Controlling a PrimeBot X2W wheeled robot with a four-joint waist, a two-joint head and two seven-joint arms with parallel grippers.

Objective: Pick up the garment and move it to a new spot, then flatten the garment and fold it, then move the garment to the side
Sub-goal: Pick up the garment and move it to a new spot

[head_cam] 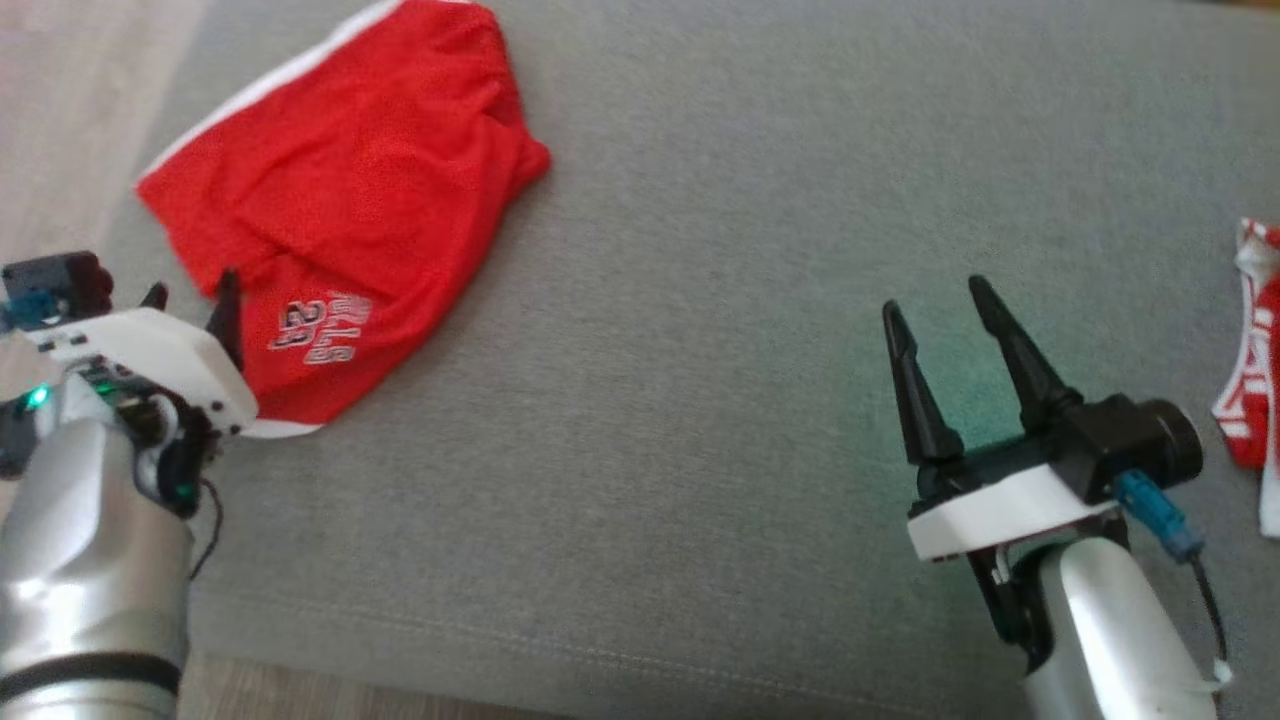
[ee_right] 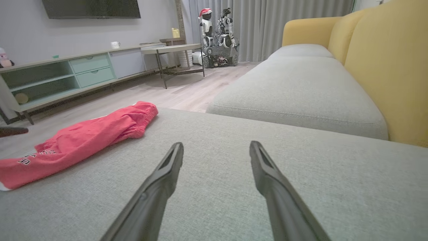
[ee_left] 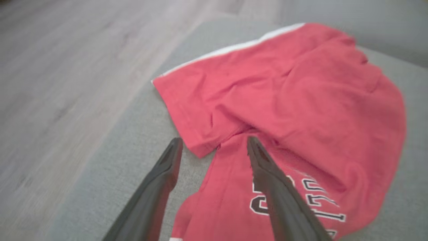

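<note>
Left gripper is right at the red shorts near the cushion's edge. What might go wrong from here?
1. The red shorts lie folded over themselves. The open left gripper, its fingers either side of an overlapped hem, may pinch just one layer or bunch several.
2. The shorts sit by the edge of the cushion, beside the floor; a slip could drop them off.
3. The right gripper hangs open over bare cushion, far from the shorts, so it likely cannot help quickly.

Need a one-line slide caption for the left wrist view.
Open left gripper at the edge of the rumpled red garment lying on the grey cushion, wood floor beyond.
</note>
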